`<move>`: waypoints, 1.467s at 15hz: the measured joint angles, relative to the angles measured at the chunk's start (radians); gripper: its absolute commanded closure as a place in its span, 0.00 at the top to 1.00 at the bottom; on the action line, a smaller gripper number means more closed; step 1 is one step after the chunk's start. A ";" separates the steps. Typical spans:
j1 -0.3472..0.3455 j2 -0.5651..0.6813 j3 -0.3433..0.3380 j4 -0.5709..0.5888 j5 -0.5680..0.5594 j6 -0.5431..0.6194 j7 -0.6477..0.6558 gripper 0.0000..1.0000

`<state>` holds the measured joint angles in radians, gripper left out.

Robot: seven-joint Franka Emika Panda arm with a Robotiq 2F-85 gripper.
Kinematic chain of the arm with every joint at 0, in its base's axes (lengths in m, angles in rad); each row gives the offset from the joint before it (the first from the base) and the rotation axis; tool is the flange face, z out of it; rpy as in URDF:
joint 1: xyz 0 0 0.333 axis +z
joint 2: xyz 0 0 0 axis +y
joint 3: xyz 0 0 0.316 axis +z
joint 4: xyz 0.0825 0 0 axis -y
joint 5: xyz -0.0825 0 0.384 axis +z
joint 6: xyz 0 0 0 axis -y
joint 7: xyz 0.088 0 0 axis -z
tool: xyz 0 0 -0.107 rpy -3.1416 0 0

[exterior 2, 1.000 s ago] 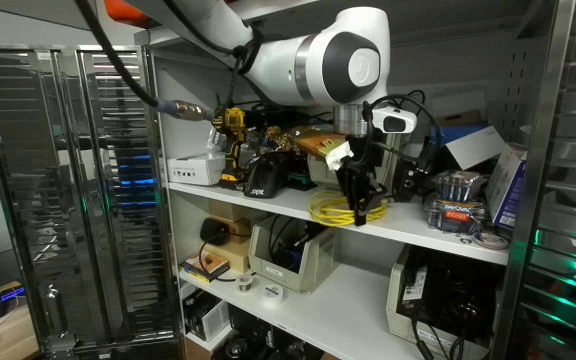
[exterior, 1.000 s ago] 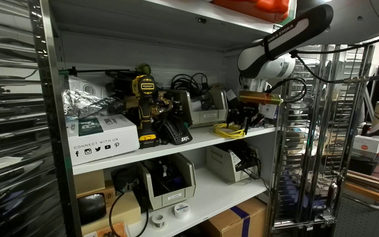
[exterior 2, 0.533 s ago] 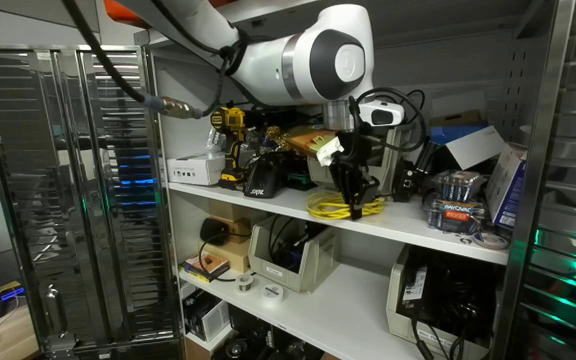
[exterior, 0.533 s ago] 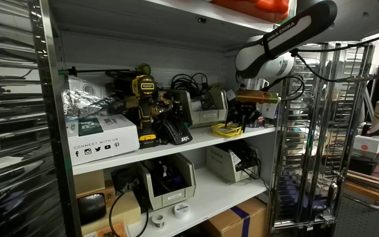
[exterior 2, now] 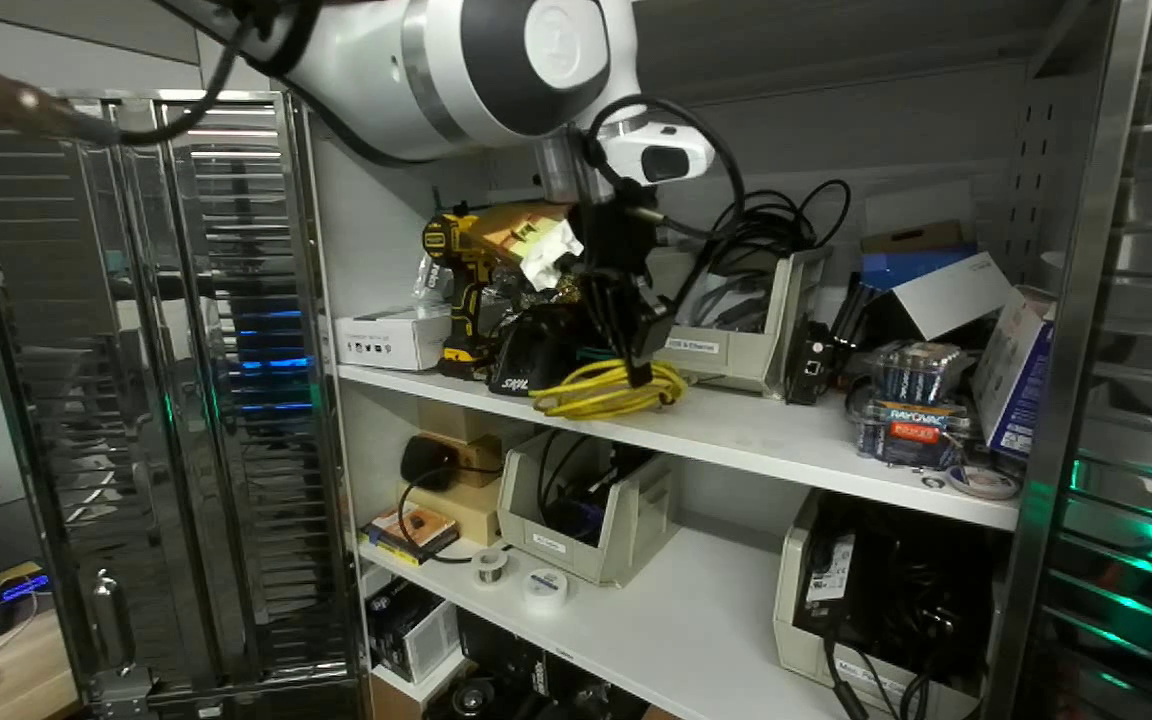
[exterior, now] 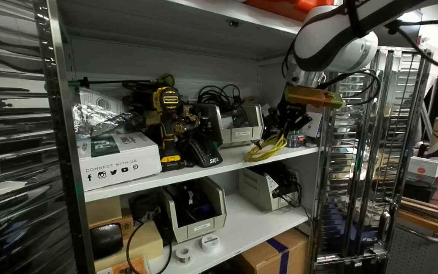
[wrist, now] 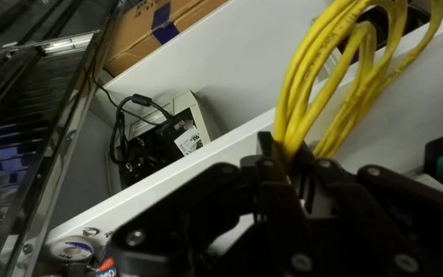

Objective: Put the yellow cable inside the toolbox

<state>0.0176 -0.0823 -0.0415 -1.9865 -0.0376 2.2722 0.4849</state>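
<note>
The yellow cable (exterior: 278, 144) is a flat coil at the upper shelf's front edge; it also shows in an exterior view (exterior 2: 596, 400). In the wrist view, its strands (wrist: 296, 84) pass between my fingers and stand up beyond them. My gripper (wrist: 286, 156) is shut on one side of the coil. The held side is raised and the coil tilts; I cannot tell whether it is fully off the shelf. A pale grey bin (exterior: 242, 135), also in an exterior view (exterior 2: 736, 350), stands behind the coil. Several bins look alike; I cannot tell which is the toolbox.
A black SKIL charger (exterior 2: 526, 350), a yellow drill (exterior 2: 466, 290) and a white carton (exterior 2: 391, 340) stand along the upper shelf. Battery packs (exterior 2: 906, 420) lie at its far end. More grey bins (exterior: 213, 224) and solder spools (exterior: 210, 243) are on the lower shelf.
My gripper has closed on the cable and raised one side of the coil. Arm and coil have shifted left in one exterior picture, and the arm has moved right and up in another.
</note>
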 measured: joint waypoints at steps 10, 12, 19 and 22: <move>-0.030 -0.141 0.037 -0.169 0.089 0.528 0.032 0.11; -0.025 -0.112 0.039 -0.151 0.101 0.638 0.037 0.11; 0.045 0.121 0.044 0.115 0.129 0.916 -0.002 0.09; 0.046 0.265 0.052 0.256 0.144 0.978 -0.060 0.08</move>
<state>0.0634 0.1826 0.0108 -1.7303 0.1066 3.2502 0.4252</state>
